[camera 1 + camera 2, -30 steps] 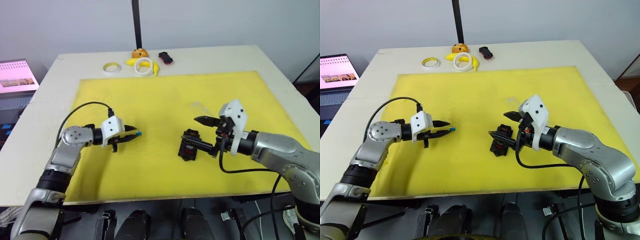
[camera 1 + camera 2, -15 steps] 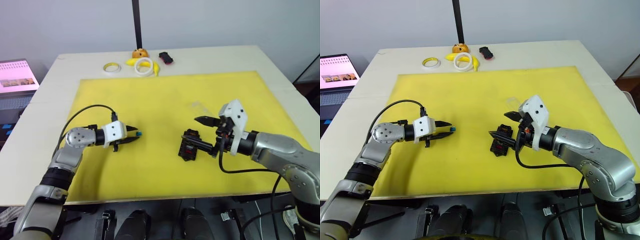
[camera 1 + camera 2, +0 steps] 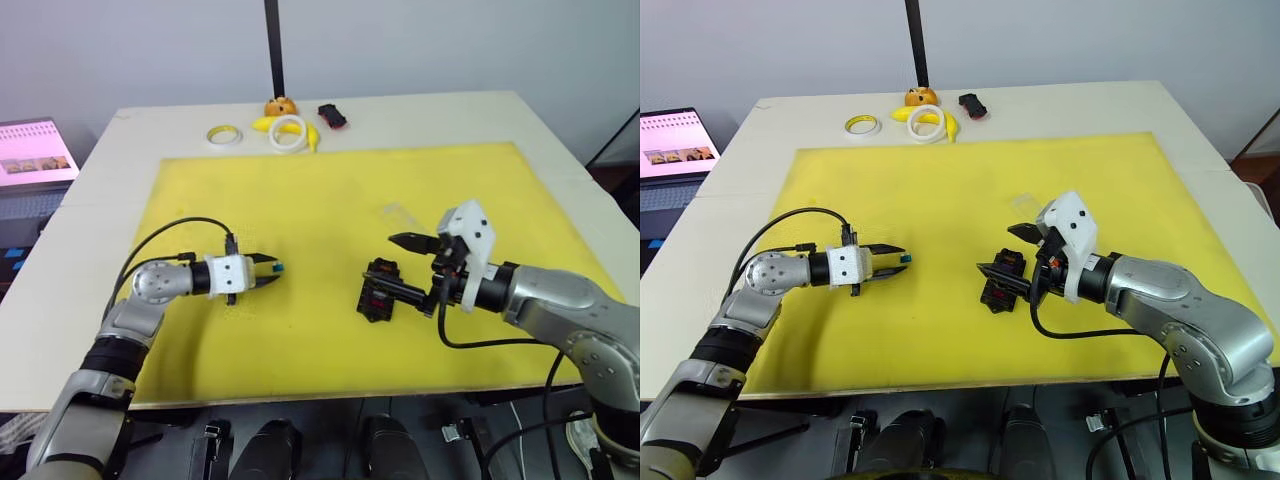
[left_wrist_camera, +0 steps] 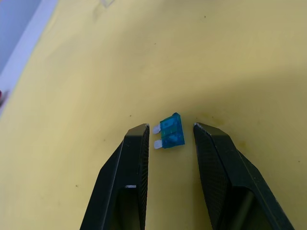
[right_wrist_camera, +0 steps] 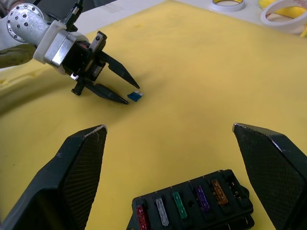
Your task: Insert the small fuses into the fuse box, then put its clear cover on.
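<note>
Fuse box (image 5: pixel 192 206) on yellow mat, five fuses seated in one row. Teal fuse (image 4: pixel 171 131) loose on mat between open left gripper (image 4: pixel 169 136) fingers, not gripped. Right gripper (image 3: pixel 402 264) wide, held above box. Left: seat teal fuse, fit cover (image 3: pixel 1026 205), lying behind right gripper.

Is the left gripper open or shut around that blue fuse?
Open. The left gripper has its fingers apart on either side of the blue fuse, touching neither.
</note>
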Robot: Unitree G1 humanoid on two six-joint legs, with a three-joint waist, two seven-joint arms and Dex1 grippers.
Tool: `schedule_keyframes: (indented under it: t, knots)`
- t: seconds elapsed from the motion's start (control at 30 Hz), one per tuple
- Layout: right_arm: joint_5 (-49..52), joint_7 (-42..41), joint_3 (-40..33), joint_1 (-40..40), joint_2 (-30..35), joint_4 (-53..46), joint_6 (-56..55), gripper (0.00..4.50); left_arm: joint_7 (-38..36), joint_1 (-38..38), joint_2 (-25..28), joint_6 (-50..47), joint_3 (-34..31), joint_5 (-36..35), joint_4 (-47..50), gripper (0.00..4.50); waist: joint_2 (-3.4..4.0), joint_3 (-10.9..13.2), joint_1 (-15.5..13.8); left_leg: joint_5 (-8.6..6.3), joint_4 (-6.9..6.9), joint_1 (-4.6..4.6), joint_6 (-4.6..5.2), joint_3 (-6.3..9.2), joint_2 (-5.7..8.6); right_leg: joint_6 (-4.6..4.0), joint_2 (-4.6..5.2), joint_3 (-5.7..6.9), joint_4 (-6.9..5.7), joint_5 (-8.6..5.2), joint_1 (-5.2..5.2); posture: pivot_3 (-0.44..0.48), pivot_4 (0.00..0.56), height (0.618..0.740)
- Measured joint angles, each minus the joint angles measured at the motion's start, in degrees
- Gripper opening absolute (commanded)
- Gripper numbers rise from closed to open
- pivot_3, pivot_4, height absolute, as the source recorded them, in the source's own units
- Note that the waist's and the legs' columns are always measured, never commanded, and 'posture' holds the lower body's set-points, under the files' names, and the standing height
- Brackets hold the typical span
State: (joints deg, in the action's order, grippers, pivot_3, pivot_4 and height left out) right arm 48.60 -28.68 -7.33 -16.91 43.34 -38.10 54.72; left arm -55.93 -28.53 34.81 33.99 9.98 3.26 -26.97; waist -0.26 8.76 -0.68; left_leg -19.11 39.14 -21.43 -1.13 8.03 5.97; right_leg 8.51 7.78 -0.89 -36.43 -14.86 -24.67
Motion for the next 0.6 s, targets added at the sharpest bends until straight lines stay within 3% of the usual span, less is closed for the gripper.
schedule_keyframes:
  t: [0.27,0.43,0.6]
  knots:
    - [0.12,0.28,-0.13,0.45,0.02,-0.16,0.00,4.50,3.57,-1.78,-0.01,5.42,1.09,3.73,-4.00,1.56,0.00,0.00,-0.03,0.00,0.01,0.03,0.00,0.02,0.01,0.02,0.00,0.02,0.00,0.01,0.05,0.000,0.150,0.740]
    - [0.53,0.41,-0.13,0.50,0.02,-0.57,0.00,4.50,3.67,-2.78,-0.01,6.23,1.35,3.07,-5.16,0.07,0.00,0.00,0.02,0.00,0.01,0.03,0.00,0.04,0.01,0.03,0.00,0.03,0.00,0.01,0.06,0.000,0.150,0.740]
    - [0.94,0.43,-0.13,1.18,0.02,-0.77,0.00,4.50,1.00,-2.67,0.00,3.24,0.93,-1.17,-4.12,0.07,0.00,0.00,0.11,0.00,0.01,0.01,0.01,0.06,0.01,0.03,0.00,0.04,0.02,0.01,0.04,0.000,0.150,0.740]
